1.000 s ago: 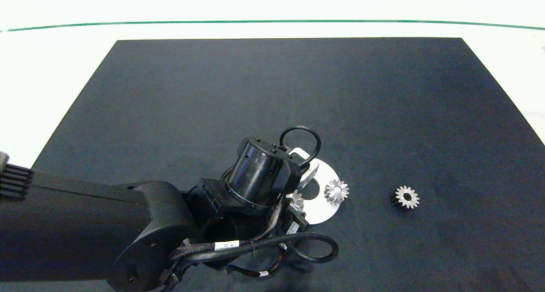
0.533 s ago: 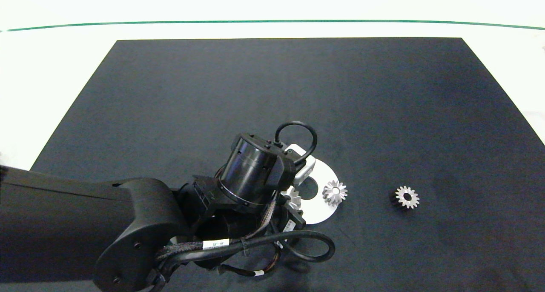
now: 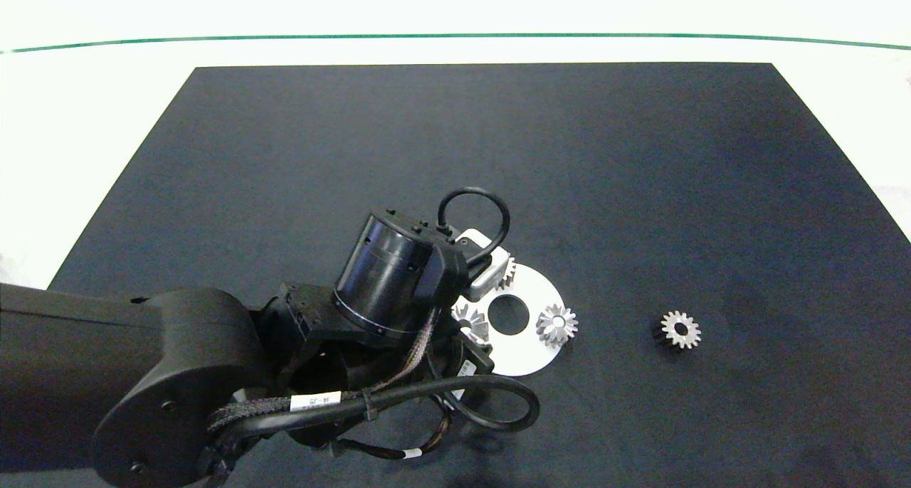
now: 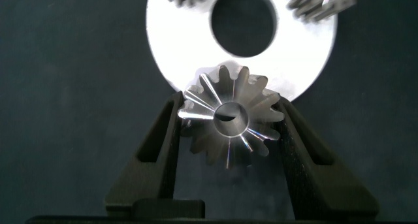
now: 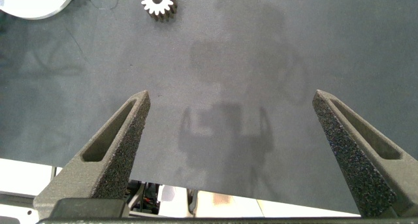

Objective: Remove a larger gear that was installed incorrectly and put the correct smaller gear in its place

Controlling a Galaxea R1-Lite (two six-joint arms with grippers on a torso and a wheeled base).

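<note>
The larger gear [image 4: 228, 116] is clamped in the left claw [image 4: 230, 123] and is being lifted, still over the white disc's [image 3: 530, 356] left edge, while the right claw [image 5: 235, 129] is held apart.

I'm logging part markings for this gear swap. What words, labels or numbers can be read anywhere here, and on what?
No text here can be read.
White tag on the left arm's cable: dark print, too small and blurred to read.
Second white cable tag: no legible marks.
Larger gear, held in the left hand: no stamp visible.
Smaller gear, white disc, black mat: no markings visible.
</note>
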